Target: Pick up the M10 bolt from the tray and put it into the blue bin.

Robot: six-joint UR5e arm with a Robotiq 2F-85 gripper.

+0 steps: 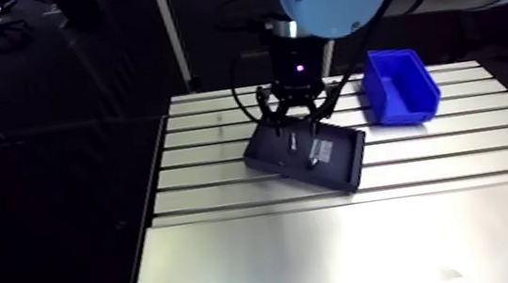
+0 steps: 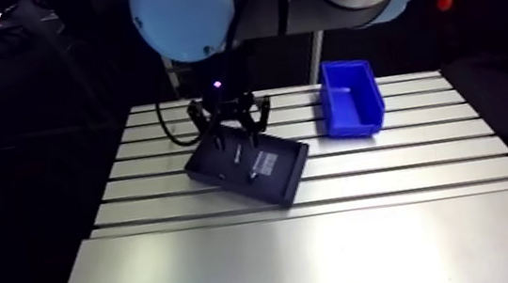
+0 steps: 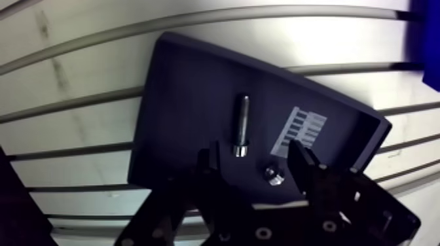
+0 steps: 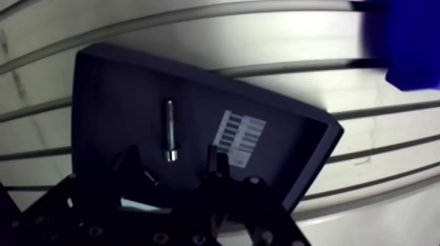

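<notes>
Arm view, setting: the black two-finger gripper (image 1: pixel 290 114) hangs low over the dark rectangular plastic tray (image 1: pixel 350 174), which lies askew on the slotted aluminium table (image 1: pixel 330 247).
Arm view, goal: the blue open plastic bin (image 1: pixel 399 85) stands on the table beside the tray, apart from it.
Arm view, step: judged to be the descent for the pick. Nothing is lifted yet.
Wrist view, task thing: the long silver socket-head M10 bolt (image 3: pixel 242 124) lies flat on the tray floor. Its head is toward the gripper and its shank points ahead.
Wrist view, neighbours: a small silver nut (image 3: pixel 272 175) lies near the bolt head. A white barred label (image 3: pixel 300 131) is stuck beside the shank.
Wrist view, claw: the fingers (image 3: pixel 302 160) are spread wide and hold nothing. The bolt head sits just ahead of the gap, nearer one finger, with no contact visible.
Next move, judged: shift a little to centre the bolt, go lower, and close across the bolt while keeping clear of the nut.
</notes>
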